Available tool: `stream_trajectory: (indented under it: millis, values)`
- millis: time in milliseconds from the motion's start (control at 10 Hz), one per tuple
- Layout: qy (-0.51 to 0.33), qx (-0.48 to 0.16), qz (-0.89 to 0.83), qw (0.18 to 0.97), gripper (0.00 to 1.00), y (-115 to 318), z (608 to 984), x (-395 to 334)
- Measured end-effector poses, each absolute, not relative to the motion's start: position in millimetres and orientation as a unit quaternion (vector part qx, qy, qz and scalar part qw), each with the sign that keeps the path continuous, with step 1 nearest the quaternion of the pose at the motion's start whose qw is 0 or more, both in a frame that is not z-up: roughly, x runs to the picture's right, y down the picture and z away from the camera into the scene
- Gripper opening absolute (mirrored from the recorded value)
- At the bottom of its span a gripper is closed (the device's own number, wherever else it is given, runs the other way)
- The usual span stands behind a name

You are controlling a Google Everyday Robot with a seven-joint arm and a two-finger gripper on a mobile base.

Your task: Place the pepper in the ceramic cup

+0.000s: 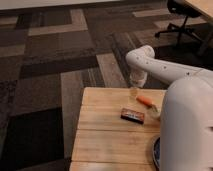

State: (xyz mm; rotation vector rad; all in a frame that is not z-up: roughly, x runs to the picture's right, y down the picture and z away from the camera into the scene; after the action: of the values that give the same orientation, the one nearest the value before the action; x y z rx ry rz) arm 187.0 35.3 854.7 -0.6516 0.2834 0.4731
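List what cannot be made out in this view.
Small white ceramic cup: camera view, partly hidden by the robot's white body.
Dark blue round plate: only a sliver shows beside that body, at the bottom edge.

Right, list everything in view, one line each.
pepper: one, orange-red, far right part of the table
ceramic cup: one, white, just right of the bar
bar: one, dark with an orange edge, mid-table
plate: one, dark blue, near right, mostly hidden
table: one, light wood
office chair: one, black, top right
arm: one, white, reaching over the table
gripper: one, over the far edge, left of the pepper
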Motion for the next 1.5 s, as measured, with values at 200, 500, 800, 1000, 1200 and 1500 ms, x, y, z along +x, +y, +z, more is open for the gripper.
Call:
stream_trajectory:
  millis: [200,500,800,1000,1200,1500]
  values:
    - [0.135,-0.323,0.232,0.907,0.65,40,863,190]
    - [0.128,-0.332,0.237,0.904,0.65,41,872,193]
    - [0.128,-0.342,0.236,0.9,0.65,46,881,199]
    - [0.131,-0.346,0.236,0.898,0.65,49,884,203]
    - [0.131,-0.347,0.236,0.898,0.45,50,886,204]
    - [0.136,-0.35,0.232,0.897,0.03,51,883,204]
